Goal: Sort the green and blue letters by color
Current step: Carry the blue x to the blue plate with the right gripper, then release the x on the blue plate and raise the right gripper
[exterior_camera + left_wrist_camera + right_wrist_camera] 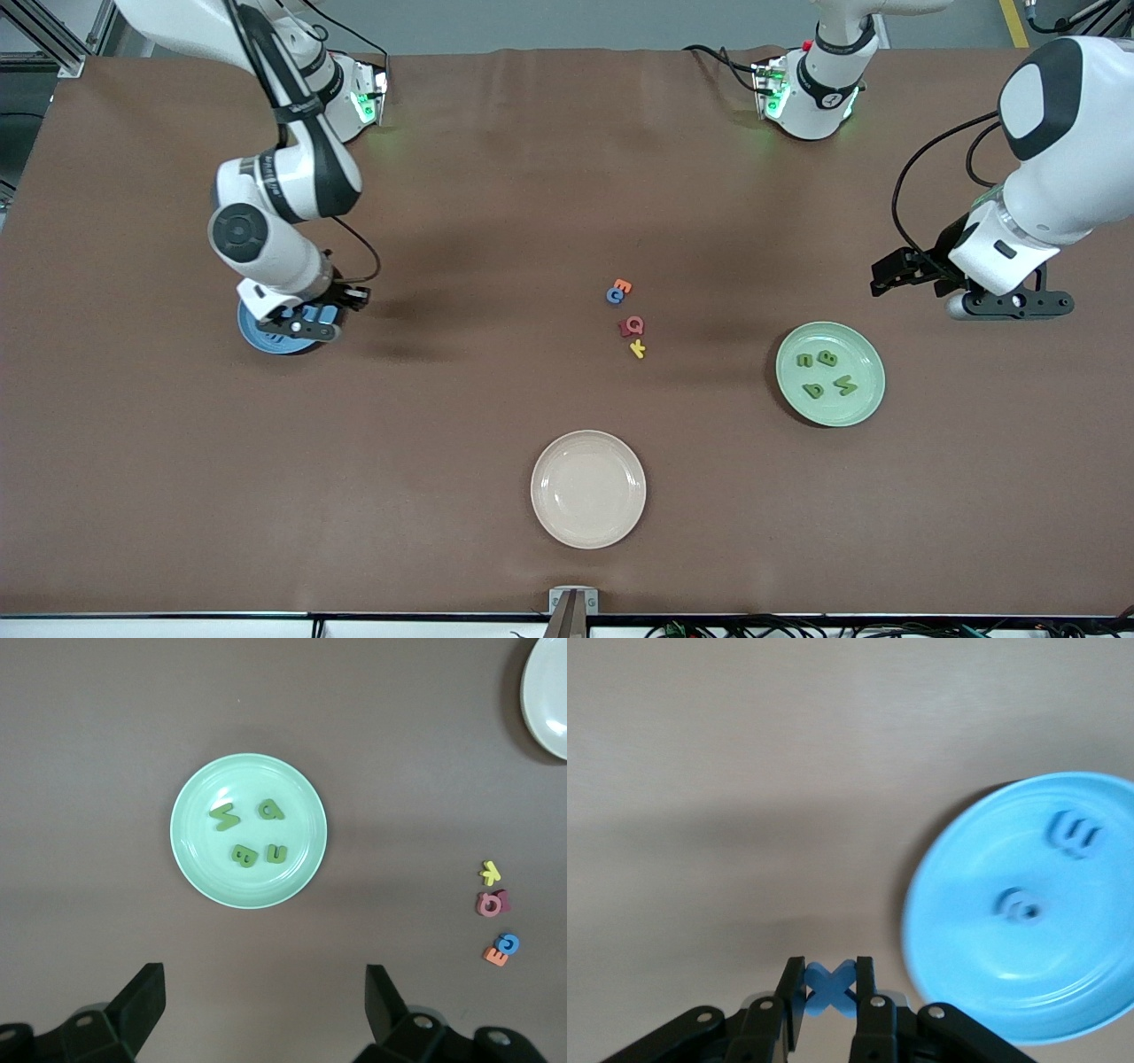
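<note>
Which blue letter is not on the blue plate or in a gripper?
The blue letter mid-table, touching the orange E; two lie on the plate, one in the right gripper.

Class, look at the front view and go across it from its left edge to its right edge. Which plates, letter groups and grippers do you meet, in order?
Right gripper holding a blue X letter over the blue plate → cream plate → loose cluster of letters → green plate with four green letters → open left gripper.

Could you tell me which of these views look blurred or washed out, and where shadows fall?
Right wrist view: blue plate smeared, tabletop washed pale, blue letter sharp. Left wrist view: crisp, green plate glossy. Front view: soft arm shadows on the table.
</note>
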{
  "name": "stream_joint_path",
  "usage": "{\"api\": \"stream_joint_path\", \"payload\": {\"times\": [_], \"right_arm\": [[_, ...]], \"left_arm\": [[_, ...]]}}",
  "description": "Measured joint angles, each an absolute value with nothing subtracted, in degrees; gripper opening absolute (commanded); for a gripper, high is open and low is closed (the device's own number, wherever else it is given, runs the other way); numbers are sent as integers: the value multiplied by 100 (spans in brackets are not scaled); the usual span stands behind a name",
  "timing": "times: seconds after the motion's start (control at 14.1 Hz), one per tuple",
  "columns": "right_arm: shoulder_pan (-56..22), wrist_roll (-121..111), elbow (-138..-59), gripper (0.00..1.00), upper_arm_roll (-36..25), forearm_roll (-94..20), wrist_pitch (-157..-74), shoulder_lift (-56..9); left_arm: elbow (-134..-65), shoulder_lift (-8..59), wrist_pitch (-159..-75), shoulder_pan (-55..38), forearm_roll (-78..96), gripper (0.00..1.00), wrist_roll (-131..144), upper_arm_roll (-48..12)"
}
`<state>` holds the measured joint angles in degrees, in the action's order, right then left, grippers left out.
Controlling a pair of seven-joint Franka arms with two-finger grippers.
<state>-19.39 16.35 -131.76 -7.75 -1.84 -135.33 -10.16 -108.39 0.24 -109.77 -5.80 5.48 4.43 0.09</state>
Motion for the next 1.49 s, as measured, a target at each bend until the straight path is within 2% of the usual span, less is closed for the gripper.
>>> {"api": "stream_joint_path", "payload": {"times": [0.14, 0.28, 0.35, 0.43, 0.5, 0.71, 1.06, 1.21, 1.49], "right_arm": [[-1472, 894, -13533, 0, -775, -178, -13940, -935], [-1048, 243, -13833, 1, -773, -175, -14399, -931], [-849, -66, -13963, 11, -771, -172, -14589, -931], [-639, -366, -14054, 66, -770, -171, -14695, -931], [-442, -612, -14100, 99, -770, -170, -14719, -931], [-185, -868, -14113, 100, -769, -162, -14660, -930], [-383, -167, -13996, 100, -604, -166, -14223, -828], [-1033, 1063, -13925, 100, -552, -167, -14141, -724], [-2842, 3916, -13396, 100, -471, -172, -14114, -748]], "left_arm": [[-10778, -123, -10861, -574, 548, 99, 437, 26], [-10579, -306, -10387, -539, 548, 99, 425, 55], [-10414, -373, -10130, -489, 548, 99, 409, 59], [-10235, -423, -9915, -440, 548, 99, 391, 61], [-10063, -455, -9743, -409, 548, 99, 382, 66], [-9619, -464, -9337, -393, 548, 99, 379, 71], [-9312, -464, -9088, -391, 548, 99, 379, 137], [-9310, -464, -9078, -389, 548, 99, 379, 179], [-9304, -464, -9051, -385, 548, 99, 379, 205]]}}
